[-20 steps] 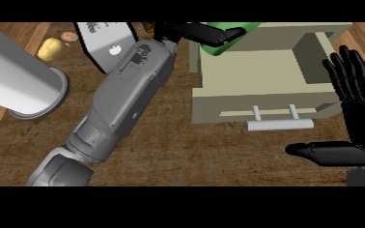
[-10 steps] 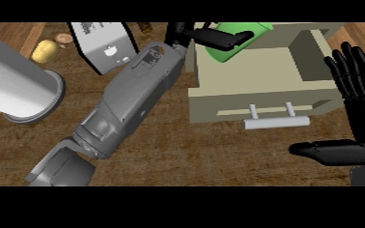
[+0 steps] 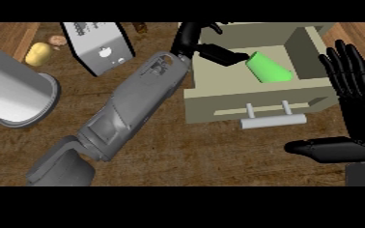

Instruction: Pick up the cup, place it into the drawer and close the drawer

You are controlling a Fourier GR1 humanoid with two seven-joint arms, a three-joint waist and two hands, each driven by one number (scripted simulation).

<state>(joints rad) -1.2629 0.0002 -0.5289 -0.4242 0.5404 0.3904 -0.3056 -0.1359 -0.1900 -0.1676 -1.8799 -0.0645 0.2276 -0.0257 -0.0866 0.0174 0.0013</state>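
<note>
The green cup [image 3: 269, 67] lies on its side inside the open beige drawer [image 3: 242, 99], towards its middle. My left hand [image 3: 203, 46] reaches over the drawer's left wall at the top. Its fingers are spread off the cup, and one fingertip [image 3: 231, 58] is just at the cup's narrow end. The grey left forearm crosses the counter diagonally from the lower left. My right hand [image 3: 345, 84] rests open at the right edge, fingers up, beside the drawer's right front corner. The drawer's white bar handle [image 3: 274, 121] faces me.
A large metal cylinder [image 3: 21, 96] stands at the left edge. A grey and white box-shaped device [image 3: 100, 48] lies at the back left, with a yellow item [image 3: 39, 53] and a small brown one [image 3: 57, 39] beside it. Wooden counter [image 3: 214, 154] runs in front of the drawer.
The left hand carried the cup rightwards over the drawer and uncurled from it. The cup now lies in the drawer with one fingertip still at its narrow end. The right hand has stayed put.
</note>
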